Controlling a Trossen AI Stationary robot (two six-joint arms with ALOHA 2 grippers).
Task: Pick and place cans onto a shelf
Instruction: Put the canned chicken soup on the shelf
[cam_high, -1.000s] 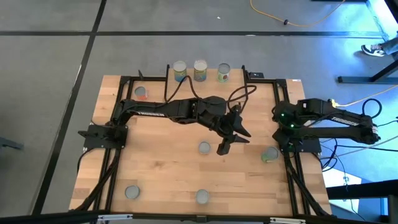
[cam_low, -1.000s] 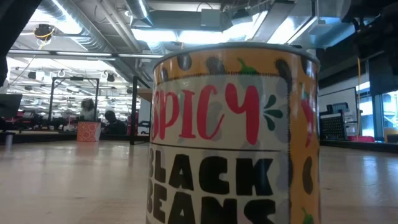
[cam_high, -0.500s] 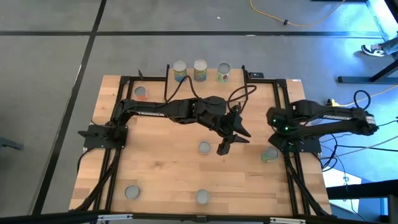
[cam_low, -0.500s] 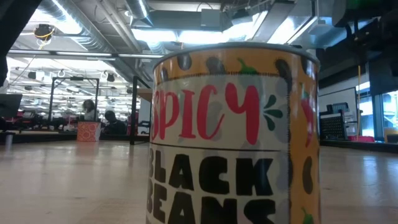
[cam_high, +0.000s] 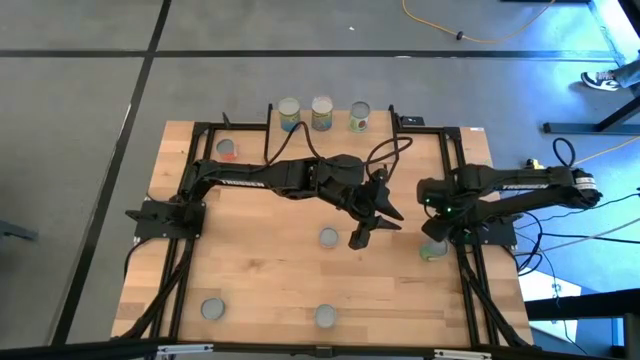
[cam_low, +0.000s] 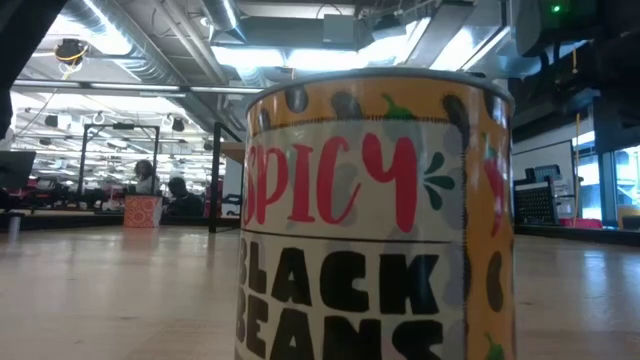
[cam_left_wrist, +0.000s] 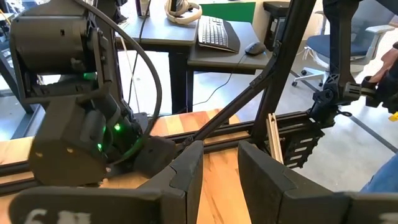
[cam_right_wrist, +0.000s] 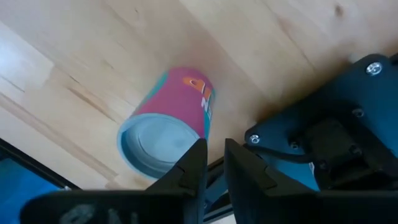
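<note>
Three small cylindrical silver-topped cans (cam_high: 321, 114) standing in a row on the narrow shelf (cam_high: 330, 122) at the surface's far edge, five more sitting on the light wooden surface (cam_high: 270, 270), nearest yellow-orange can (cam_low: 375, 215) reading "SPICY BLACK BEANS", left gripper (cam_high: 372, 222) hovering mid-surface with fingers apart, right gripper (cam_right_wrist: 210, 163) hanging over a pink-and-teal can (cam_right_wrist: 166, 121), fingers nearly together.

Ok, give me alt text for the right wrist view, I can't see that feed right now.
Looking down on a can with a pink and teal label and a silvery top, standing on the wooden tabletop beside the dark base of an arm. The right gripper hangs above the can's edge, its two dark fingers nearly together and holding nothing.
</note>
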